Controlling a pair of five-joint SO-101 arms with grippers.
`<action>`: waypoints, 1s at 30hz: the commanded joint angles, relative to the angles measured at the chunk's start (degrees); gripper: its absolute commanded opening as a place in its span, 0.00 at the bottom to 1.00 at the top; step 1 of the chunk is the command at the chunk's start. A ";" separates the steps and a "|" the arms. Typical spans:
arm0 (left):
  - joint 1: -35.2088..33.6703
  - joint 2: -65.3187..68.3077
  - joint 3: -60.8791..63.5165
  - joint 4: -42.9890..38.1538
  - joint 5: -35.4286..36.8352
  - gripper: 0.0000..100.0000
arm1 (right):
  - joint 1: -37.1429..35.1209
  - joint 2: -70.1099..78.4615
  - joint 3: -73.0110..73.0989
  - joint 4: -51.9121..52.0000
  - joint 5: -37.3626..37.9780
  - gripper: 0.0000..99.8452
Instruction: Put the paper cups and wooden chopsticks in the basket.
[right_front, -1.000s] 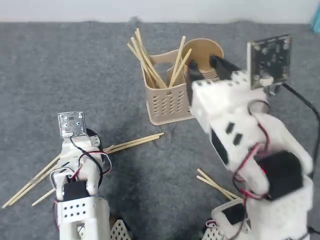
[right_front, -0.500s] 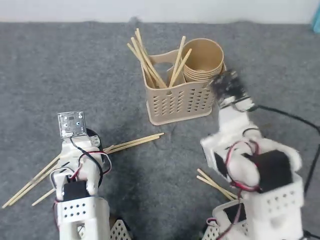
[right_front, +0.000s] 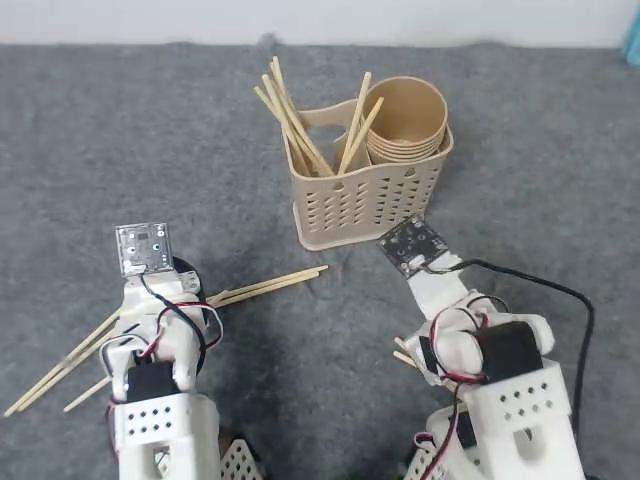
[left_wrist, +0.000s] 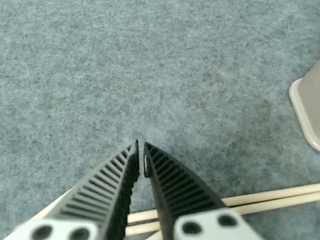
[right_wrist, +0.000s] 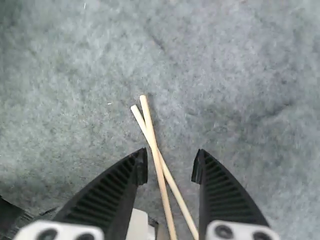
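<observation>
Hovering just before the basket (right_front: 360, 205), right gripper (right_wrist: 171, 152) partly open, straddling two loose chopsticks (right_wrist: 149, 131) on carpet (right_front: 150, 130). Left gripper (left_wrist: 140, 145) pinched narrow, empty, farther from basket, above another pair (left_wrist: 270, 196). Paper cups (right_front: 405, 120) stacked inside basket.

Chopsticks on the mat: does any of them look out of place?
Yes. Outside the basket, chopsticks lie loose beside the left arm, more to its left, and a crossed pair lies between the jaws of the open right pincer.
</observation>
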 joint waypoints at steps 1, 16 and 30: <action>0.00 -0.88 -0.40 -1.58 -0.62 0.01 | 0.57 3.03 -0.35 -1.45 4.92 0.17; 0.00 -0.88 -0.40 -1.67 -0.62 0.01 | -4.53 31.16 11.16 -27.82 10.11 0.17; 0.26 -0.88 -0.40 -1.76 -0.62 0.01 | -4.44 39.78 11.08 -37.32 6.42 0.03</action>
